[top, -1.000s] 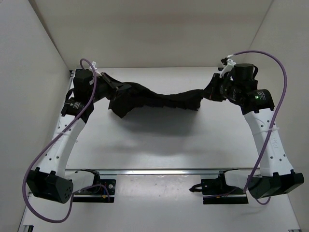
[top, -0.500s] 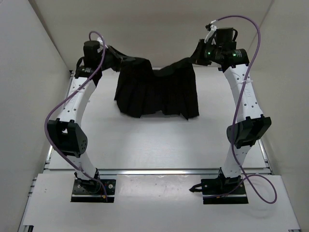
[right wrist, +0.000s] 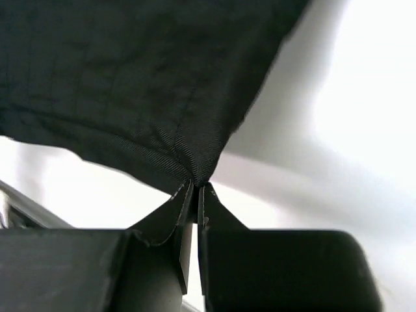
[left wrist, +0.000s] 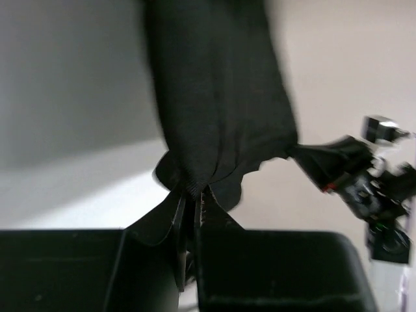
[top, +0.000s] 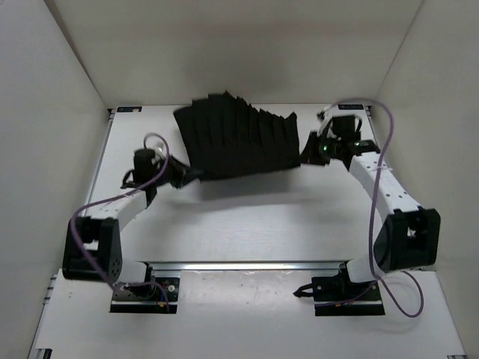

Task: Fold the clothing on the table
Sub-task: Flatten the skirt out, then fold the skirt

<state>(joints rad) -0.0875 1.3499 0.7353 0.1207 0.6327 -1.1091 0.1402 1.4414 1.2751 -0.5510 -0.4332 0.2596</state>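
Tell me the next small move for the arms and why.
Probably lower both arms together to lay the garment flat on the table: the left gripper and right gripper each pinch a corner, and it hangs spread out above the surface.

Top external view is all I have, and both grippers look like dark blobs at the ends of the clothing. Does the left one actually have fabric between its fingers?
Observer: Yes. The left wrist camera shows the left gripper pinched on a bunched, ruffled edge of the clothing.
Operator: And the right?
Observer: The right gripper is shut on the very tip of a corner, and the cloth fans out flat from that point.
Operator: Is the cloth flat on the left side too?
Observer: No. From the left wrist camera it leaves the jaws as a gathered band with folds, not a flat sheet.
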